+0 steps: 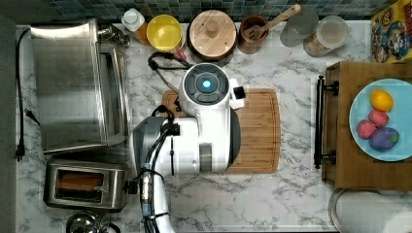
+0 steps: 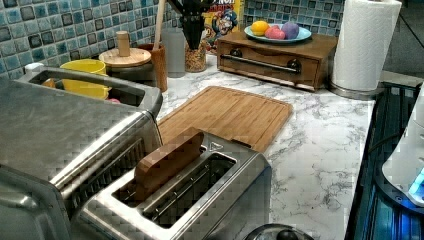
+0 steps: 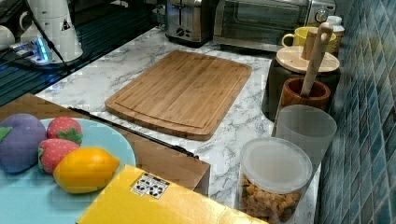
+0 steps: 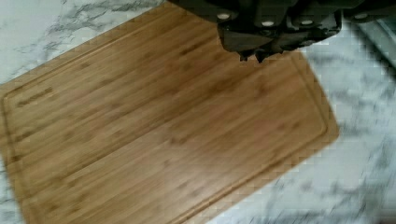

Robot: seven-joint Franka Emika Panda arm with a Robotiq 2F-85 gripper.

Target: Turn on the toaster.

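Note:
The toaster (image 1: 85, 185) is a small steel box at the top view's lower left, with a brown bread slice (image 1: 80, 182) standing high in one slot. Its black knob (image 1: 131, 187) sticks out of the end facing the arm. The left view has the toaster (image 2: 215, 200) and slice (image 2: 167, 160) in the foreground; in the right view the toaster (image 3: 189, 18) stands far back. My gripper (image 2: 192, 45) hangs high over the bamboo cutting board (image 2: 230, 115), well away from the toaster. In the wrist view the gripper (image 4: 252, 57) is shut and holds nothing.
A large steel toaster oven (image 1: 77, 87) stands beside the toaster. Along the tiled back wall are a yellow mug (image 1: 164, 33), a lidded canister (image 1: 212, 31), a utensil cup (image 1: 252, 33) and jars. A wooden drawer box (image 1: 364, 160) carries a plate of toy fruit (image 1: 359, 104). A paper towel roll (image 2: 365, 45) stands nearby.

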